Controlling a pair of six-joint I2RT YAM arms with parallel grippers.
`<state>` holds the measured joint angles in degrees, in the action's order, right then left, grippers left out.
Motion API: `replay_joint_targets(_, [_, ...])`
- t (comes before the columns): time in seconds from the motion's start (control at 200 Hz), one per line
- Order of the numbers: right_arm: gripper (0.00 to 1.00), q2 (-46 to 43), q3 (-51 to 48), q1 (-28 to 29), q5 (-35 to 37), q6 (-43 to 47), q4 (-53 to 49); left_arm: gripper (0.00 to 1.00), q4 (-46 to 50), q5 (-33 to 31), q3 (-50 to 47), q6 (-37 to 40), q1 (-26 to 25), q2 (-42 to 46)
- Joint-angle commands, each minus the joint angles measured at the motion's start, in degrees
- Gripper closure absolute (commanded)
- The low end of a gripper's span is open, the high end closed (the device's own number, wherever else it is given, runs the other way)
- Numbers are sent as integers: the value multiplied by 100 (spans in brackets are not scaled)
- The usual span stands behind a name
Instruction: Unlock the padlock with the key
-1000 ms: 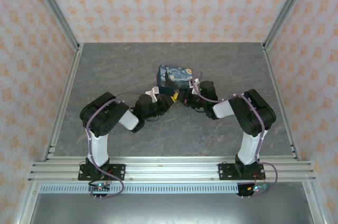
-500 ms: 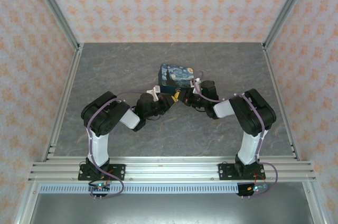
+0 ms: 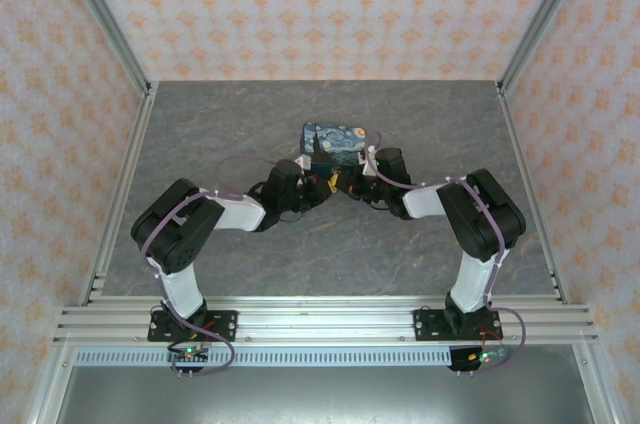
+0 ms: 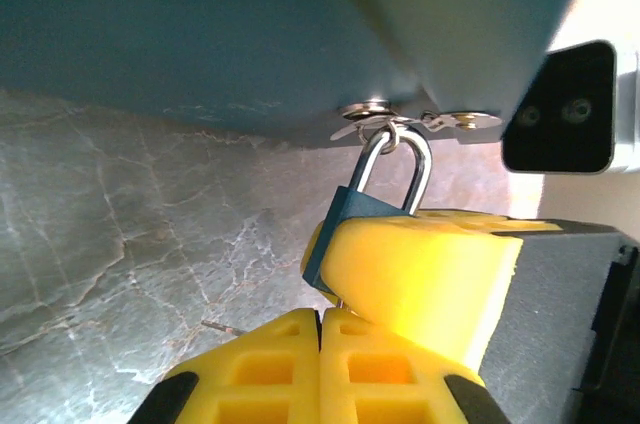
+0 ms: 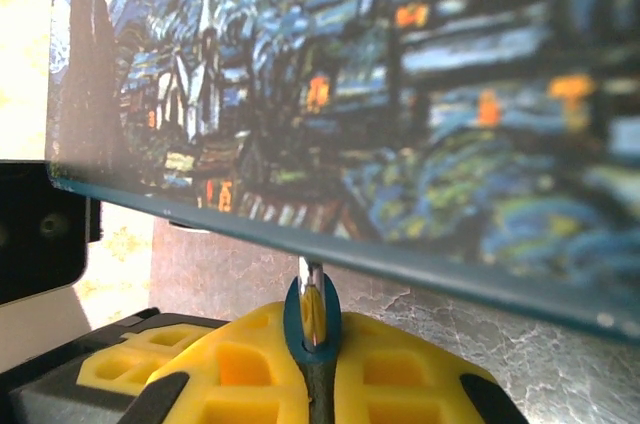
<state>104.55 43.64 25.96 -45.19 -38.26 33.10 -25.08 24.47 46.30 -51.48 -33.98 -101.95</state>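
The padlock (image 4: 342,227), a small dark blue body with a silver shackle, hangs from the metal hasp (image 4: 452,121) on the underside edge of the painted box (image 3: 335,142). My right gripper (image 5: 318,344) is shut on the padlock (image 5: 311,306) and holds it edge-on just below the box; one of its yellow fingers (image 4: 420,274) covers most of the lock body. My left gripper (image 4: 321,312) sits right under the lock with its yellow fingers pressed together. A thin silvery sliver of the key (image 4: 341,301) pokes out between those fingertips and the lock's underside; the rest of the key is hidden.
The box stands mid-table on the grey marbled surface (image 3: 220,134). Both arms meet in front of its near edge, the left gripper (image 3: 318,187) and right gripper (image 3: 348,184) almost touching. Aluminium rails and patterned walls enclose the table.
The left gripper has turned a little under the padlock, and its fingers have closed. The right gripper and box stayed put.
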Motion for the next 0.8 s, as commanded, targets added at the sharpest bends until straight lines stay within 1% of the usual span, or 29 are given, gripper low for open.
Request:
replay_joint_targets(0.0, [100, 52, 66, 59, 151, -213, -500, 100, 1339, -103, 284, 827, -291, 131])
replay_joint_targets(0.26, [100, 100, 132, 112, 157, -293, -533, 100, 2198, -646, 749, 1383, -610, 101])
replay_joint_targets(0.41, [100, 101, 137, 121, 177, -274, -546, 100, 1957, -691, 542, 1297, -611, 282])
replay_joint_targets(0.53, [100, 101, 127, 112, 179, -248, -555, 100, 1559, -709, 151, 999, -487, 581])
replay_joint_targets(0.561, [100, 114, 127, 103, 161, -244, -548, 96, 1385, -669, 17, 877, -421, 662])
replay_joint_targets(0.606, [100, 121, 123, 97, 120, -263, -506, 87, 1028, -572, -206, 660, -309, 759])
replay_joint_targets(0.671, [100, 112, 119, 94, 75, -304, -438, 70, 385, -350, -525, 277, -123, 817])
replay_joint_targets(0.691, [100, 115, 119, 86, 57, -323, -419, 67, 153, -260, -605, 154, -67, 817])
replay_joint_targets(0.736, [100, 114, 112, 78, 28, -356, -359, 64, -349, -49, -762, -120, 49, 740])
replay_joint_targets(0.796, [100, 127, 97, 69, -27, -425, -252, 63, -1090, 185, -925, -486, 162, 590])
